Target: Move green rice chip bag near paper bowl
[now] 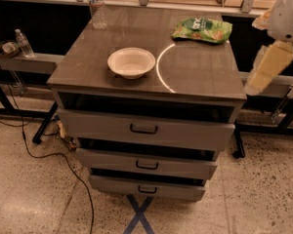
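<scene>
The green rice chip bag (pixel 203 29) lies flat at the far right corner of the grey drawer cabinet's top (pixel 195 74). The paper bowl (pixel 131 62) stands upright and empty on the left-centre of the same top, well apart from the bag. My gripper (pixel 264 71) hangs in the air off the cabinet's right edge, to the right of the bag and nearer the camera, touching nothing. My white arm (pixel 290 16) enters from the upper right.
A clear water bottle (pixel 96 6) stands at the far left corner of the top. A bright curved reflection (pixel 159 67) runs across the top right of the bowl. Three drawers (pixel 144 129) stand slightly open below. A cable (pixel 53 162) and blue floor tape (pixel 139 216) lie on the floor.
</scene>
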`<state>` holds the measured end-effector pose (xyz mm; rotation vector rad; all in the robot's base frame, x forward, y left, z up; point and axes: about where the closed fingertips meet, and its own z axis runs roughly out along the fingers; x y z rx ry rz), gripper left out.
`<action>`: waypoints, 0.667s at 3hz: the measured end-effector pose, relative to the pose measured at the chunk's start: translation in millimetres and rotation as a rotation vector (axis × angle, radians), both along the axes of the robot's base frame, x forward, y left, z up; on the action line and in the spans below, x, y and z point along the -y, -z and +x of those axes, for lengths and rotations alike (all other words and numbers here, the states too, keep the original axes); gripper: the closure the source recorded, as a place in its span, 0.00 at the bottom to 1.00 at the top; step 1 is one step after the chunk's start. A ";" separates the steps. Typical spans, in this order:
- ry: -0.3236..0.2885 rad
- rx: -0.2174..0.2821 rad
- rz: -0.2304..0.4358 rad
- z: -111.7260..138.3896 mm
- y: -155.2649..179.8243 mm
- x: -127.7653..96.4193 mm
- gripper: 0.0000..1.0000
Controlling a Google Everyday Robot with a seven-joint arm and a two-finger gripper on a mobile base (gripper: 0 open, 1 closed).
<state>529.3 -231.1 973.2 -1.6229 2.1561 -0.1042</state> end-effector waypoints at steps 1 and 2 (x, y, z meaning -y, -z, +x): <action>0.026 0.067 0.051 86.1 9.2 7.4 0.00; 0.047 0.111 0.115 167.2 33.6 0.8 0.00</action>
